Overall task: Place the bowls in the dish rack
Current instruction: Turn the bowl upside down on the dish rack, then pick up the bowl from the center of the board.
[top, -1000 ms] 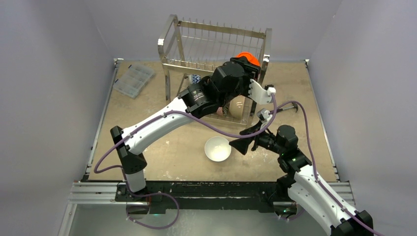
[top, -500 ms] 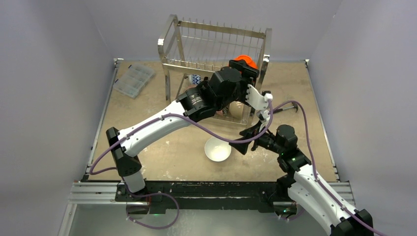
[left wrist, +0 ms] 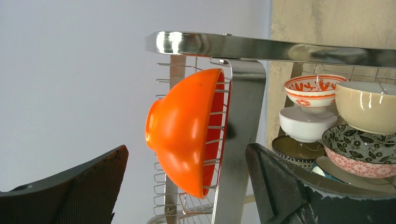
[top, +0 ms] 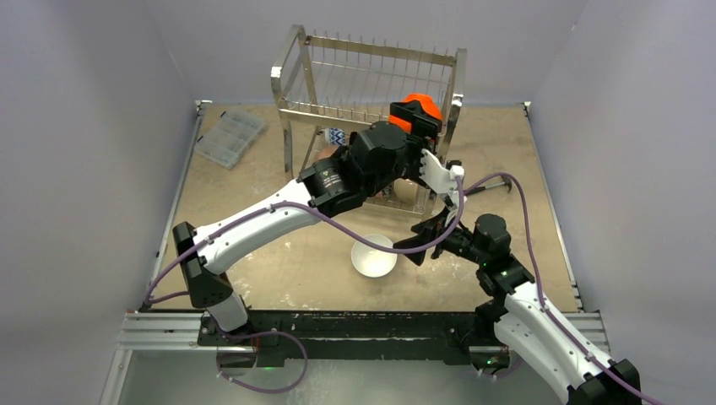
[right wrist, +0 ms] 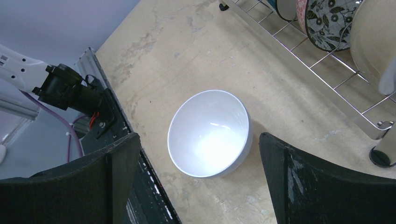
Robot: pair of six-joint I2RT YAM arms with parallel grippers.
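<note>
Sitting clear between fingers (left wrist: 74, 191), orange bowl (left wrist: 187, 135)

A dish rack (top: 368, 86) stands at the far middle of the table (top: 525, 142). A tilted bowl (top: 420, 105) rests on edge at the right end of its upper tier. Other bowls (left wrist: 359, 105) crowd the lower tier. A compartment box (top: 229, 137) lies far left. A lone bowl (top: 373, 256) sits upright in front of the rack.

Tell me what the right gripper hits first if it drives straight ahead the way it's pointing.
Not the round white ceramic bowl, sitting upright on the tan tabletop: the open right gripper points nearly level and would pass above it. What it would hit first is unclear.
</note>
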